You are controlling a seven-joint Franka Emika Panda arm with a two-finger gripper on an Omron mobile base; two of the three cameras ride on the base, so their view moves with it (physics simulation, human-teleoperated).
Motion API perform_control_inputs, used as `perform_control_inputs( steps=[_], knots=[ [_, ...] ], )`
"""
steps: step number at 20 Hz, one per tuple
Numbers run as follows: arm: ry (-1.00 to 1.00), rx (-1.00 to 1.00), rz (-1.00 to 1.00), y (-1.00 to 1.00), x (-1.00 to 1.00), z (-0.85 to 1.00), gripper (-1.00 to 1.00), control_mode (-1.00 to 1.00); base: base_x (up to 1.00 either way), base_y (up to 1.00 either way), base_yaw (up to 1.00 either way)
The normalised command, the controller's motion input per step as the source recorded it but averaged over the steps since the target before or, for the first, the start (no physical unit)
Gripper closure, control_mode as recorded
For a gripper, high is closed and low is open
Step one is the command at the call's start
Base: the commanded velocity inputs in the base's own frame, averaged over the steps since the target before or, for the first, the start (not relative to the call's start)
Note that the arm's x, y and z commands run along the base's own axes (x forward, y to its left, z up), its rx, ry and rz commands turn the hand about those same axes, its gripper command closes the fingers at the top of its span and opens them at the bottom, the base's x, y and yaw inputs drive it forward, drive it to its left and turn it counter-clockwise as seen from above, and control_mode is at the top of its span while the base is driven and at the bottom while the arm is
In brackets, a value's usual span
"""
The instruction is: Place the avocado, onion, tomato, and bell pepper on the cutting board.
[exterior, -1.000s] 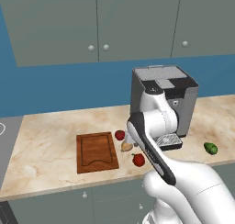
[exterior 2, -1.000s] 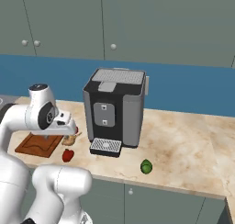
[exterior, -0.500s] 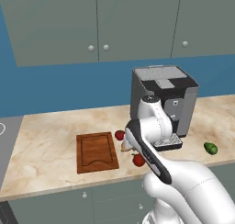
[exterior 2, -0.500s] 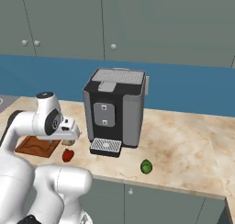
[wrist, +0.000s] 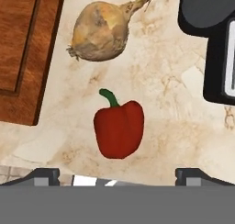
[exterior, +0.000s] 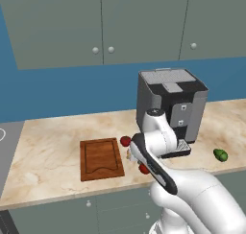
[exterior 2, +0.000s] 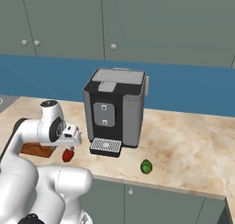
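Bell pepper (wrist: 119,129) lies ahead of open end effector (wrist: 117,175) tips.

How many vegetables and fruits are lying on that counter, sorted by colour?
Red: 2, the bell pepper and the tomato
Tan-yellow: 1, the onion
Green: 1, the avocado
Total: 4, all on the marble counter, none yet on the cutting board.
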Motion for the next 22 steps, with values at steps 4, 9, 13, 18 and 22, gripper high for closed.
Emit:
perform_control_inputs(
  steps=[4,9,13,18,22],
  knots=[
    [0.01,0.0,0.0,0.0,0.11,-0.35,-1.0,-1.0,0.0,0.0,0.0],
    [0.04,0.0,0.0,0.0,0.11,-0.37,-1.0,-1.0,0.0,0.0,0.0],
    [0.02,0.0,0.0,0.0,0.08,-0.33,-1.0,-1.0,0.0,0.0,0.0],
    [0.01,0.0,0.0,0.0,0.0,-0.36,-1.0,-1.0,0.0,0.0,0.0],
    [0.0,0.0,0.0,0.0,0.0,-0.38,-1.0,-1.0,0.0,0.0,0.0]
  ],
)
